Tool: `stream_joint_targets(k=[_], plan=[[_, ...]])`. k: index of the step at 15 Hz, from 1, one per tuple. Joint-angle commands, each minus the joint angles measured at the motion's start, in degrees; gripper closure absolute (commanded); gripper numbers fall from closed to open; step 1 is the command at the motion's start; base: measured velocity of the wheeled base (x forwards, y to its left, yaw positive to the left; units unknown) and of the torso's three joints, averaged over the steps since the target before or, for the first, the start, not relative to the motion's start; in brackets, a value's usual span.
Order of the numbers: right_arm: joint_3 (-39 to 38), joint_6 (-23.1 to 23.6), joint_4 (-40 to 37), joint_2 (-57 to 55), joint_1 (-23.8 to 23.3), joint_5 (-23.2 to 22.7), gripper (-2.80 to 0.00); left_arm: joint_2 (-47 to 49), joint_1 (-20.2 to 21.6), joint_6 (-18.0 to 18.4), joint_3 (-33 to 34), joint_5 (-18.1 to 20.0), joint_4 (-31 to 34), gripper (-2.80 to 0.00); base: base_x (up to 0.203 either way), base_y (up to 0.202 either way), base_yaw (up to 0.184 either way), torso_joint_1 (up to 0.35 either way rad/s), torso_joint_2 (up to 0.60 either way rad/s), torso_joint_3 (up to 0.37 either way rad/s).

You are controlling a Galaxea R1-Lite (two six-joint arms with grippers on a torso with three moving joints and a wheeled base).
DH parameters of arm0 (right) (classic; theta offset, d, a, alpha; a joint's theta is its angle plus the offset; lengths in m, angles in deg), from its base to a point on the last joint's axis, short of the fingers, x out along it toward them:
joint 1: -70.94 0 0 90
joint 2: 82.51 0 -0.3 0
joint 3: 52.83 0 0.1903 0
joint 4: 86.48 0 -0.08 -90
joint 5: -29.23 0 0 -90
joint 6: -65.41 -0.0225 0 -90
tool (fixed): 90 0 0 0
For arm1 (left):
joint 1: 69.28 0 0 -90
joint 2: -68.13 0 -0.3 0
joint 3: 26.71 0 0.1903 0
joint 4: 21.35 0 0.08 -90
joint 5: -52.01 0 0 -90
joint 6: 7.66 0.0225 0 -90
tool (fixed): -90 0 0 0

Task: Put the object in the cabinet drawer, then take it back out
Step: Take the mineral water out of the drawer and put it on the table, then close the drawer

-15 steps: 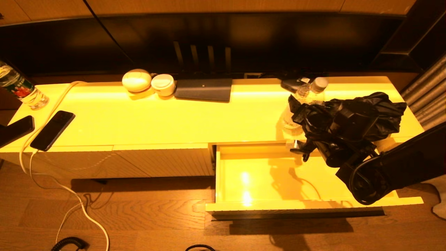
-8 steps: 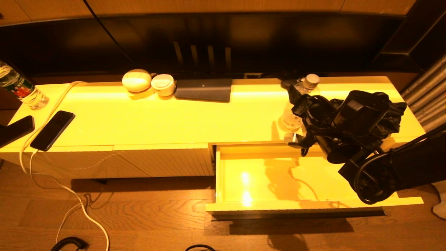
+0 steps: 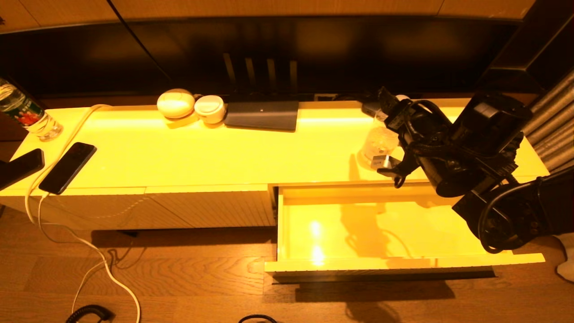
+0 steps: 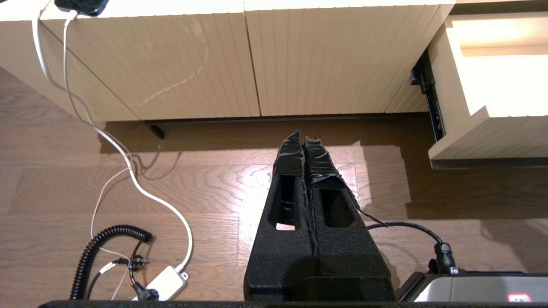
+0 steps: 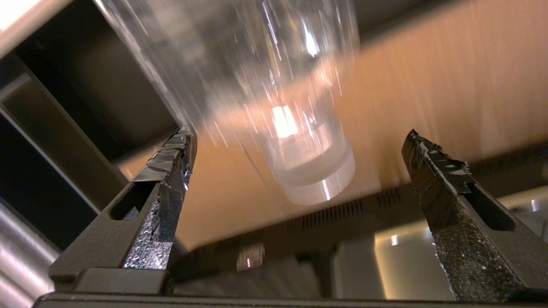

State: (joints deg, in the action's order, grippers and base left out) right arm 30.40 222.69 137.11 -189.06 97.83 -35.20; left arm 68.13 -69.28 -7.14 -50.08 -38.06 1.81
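Note:
A clear plastic bottle (image 3: 380,142) with a pale cap stands on the cabinet top at the right, just behind the cabinet drawer (image 3: 403,264). The drawer is pulled out and its glossy inside is bare. My right gripper (image 3: 382,132) is open, one finger on each side of the bottle. In the right wrist view the bottle (image 5: 257,64) sits ahead of the gripper (image 5: 299,134), between the spread fingertips and touching neither. My left gripper (image 4: 304,141) is shut on nothing, low over the wooden floor in front of the cabinet; the drawer (image 4: 483,137) is to its side.
Two phones (image 3: 67,167) on a white cable (image 3: 67,134), another bottle (image 3: 27,115), two white round things (image 3: 176,103) and a dark pad (image 3: 262,115) lie on the cabinet top. More cables (image 4: 128,171) lie on the floor. A dark screen runs along the back.
My right arm has lifted. The bottle has shifted back a little. The left arm has not moved.

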Motion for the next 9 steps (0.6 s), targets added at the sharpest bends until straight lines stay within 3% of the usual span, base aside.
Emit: stream_joint_targets(k=[1,7,9], plan=[[0.1,0.9,0.5,3.1,0.0,1.0,-2.80,0.0,0.0,0.0,0.1,0.0,0.0,0.00,0.000,0.000,0.000,0.000,0.00,0.000],[-0.6,0.9,0.0,10.2,-0.5,5.0,-2.80,0.0,0.0,0.0,0.1,0.0,-0.1,0.00,0.000,0.000,0.000,0.000,0.00,0.000],[-1.0,0.9,-4.2,13.4,-0.7,6.8,-2.80,0.0,0.0,0.0,0.1,0.0,-0.1,0.00,0.000,0.000,0.000,0.000,0.00,0.000]])
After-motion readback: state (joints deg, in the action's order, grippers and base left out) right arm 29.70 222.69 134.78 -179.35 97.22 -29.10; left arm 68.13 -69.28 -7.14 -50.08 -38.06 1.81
